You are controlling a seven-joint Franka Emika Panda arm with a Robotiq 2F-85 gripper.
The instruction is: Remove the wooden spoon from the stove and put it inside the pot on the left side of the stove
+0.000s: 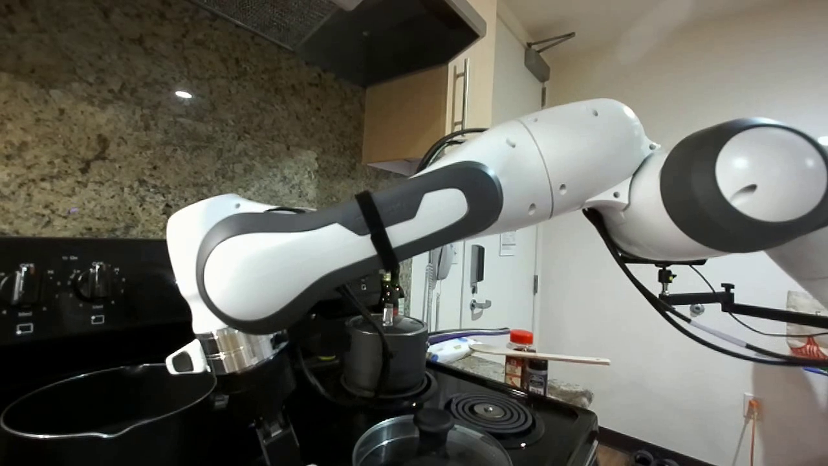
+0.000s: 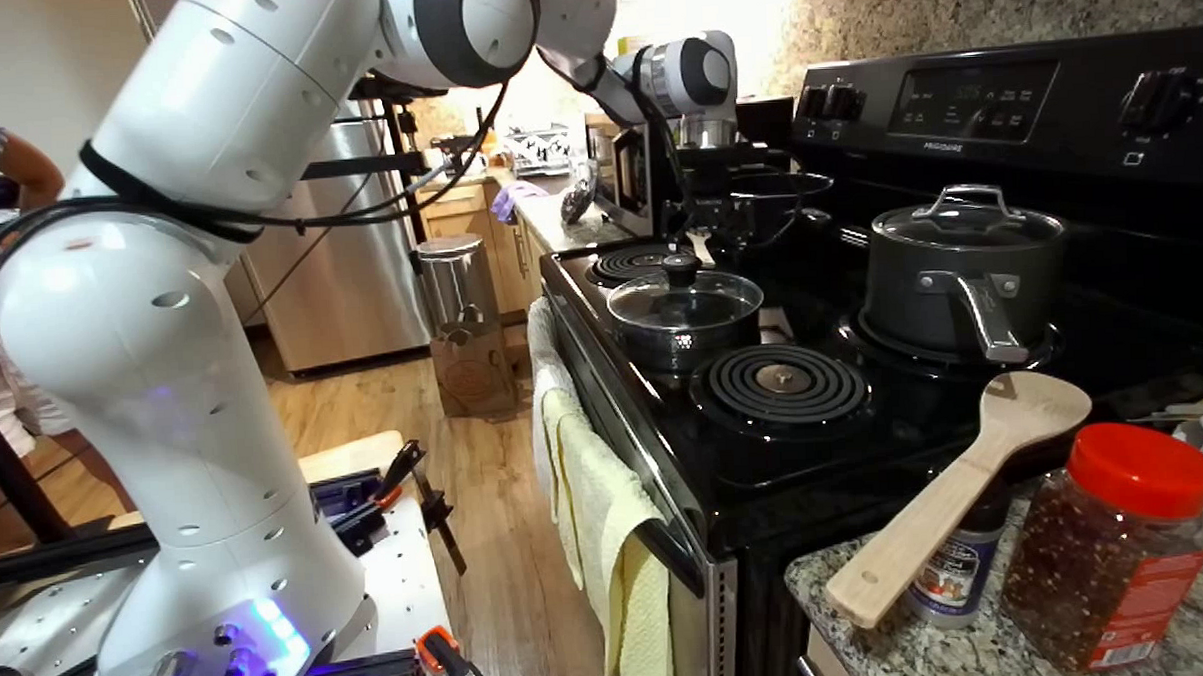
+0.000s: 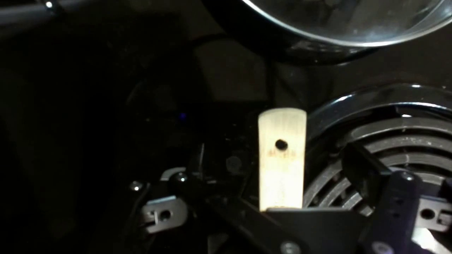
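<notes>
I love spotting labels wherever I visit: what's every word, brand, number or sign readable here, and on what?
"FRIGIDAIRE" on the stove's back panel, below the display.
"OFF" above a knob on that panel.
A wordless square sign below that knob.
Too small or blurred: display characters; other panel markings; labels on the small bottle and red-lidded jar; print on the paper bag; the door notice; brown marking on a wooden handle.

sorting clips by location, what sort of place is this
Most likely a kitchen, perhaps in a home: it has a glossy black electric stove, a silvery steel refrigerator and a pale yellow cloth towel hanging at the stove's front.
</notes>
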